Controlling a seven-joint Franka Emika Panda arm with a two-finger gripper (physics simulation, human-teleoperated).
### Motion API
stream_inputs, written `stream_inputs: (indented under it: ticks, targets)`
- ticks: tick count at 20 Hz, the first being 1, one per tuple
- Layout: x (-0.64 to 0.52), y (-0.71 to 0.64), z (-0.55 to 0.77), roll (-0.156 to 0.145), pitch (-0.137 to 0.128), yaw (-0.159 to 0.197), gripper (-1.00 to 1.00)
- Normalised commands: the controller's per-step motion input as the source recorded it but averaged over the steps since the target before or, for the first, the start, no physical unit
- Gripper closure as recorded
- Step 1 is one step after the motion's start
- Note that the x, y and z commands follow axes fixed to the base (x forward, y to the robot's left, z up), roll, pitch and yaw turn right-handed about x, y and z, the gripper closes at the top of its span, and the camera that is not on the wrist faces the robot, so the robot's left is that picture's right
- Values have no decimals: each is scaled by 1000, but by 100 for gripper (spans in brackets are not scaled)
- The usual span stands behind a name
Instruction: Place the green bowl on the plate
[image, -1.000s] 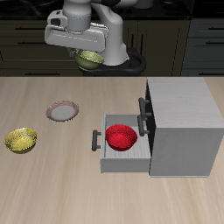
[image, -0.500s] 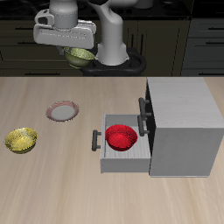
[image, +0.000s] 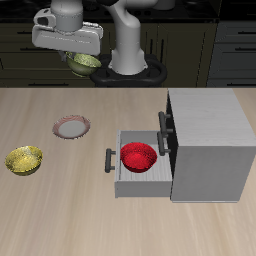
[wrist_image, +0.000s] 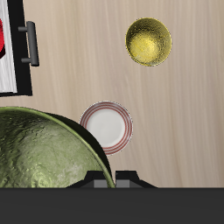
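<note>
High above the worktop (image: 60, 210), the claw (image: 82, 62) is clenched on the green bowl (image: 84, 63), which hangs under it well clear of everything else. Over the last second the claw has carried that bowl sideways, away from the cabinet (image: 210, 140), and now sits closer to a spot above the plate (image: 71, 127). I judge the carry is nearly lined up, with lowering and release still to come.

From the claw's own camera the green bowl (wrist_image: 44, 149) fills much of the view, and the plate (wrist_image: 107, 126) shows just past its rim, below on the wood, partly covered by the bowl's edge. So the plate is almost under the claw but not yet centred.

Nothing lies on the plate; its pale centre is bare. Farther out from the claw along the worktop rests a yellow bowl (image: 24, 160), empty as far as the wrist view shows. To the other side of the claw, the cabinet's drawer (image: 140, 180) stands pulled out and holds a red bowl (image: 138, 156).
</note>
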Motion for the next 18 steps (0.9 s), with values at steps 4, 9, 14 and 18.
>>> stream_inputs:
  ticks: [4, 9, 14, 18]
  targets:
    - [70, -79, -312, -43, 18, 25, 100]
    - [96, 24, -278, -17, -7, 23, 100]
    - [81, 33, -283, 2, 26, 6, 100]
    - [75, 44, -352, -4, 32, 6, 100]
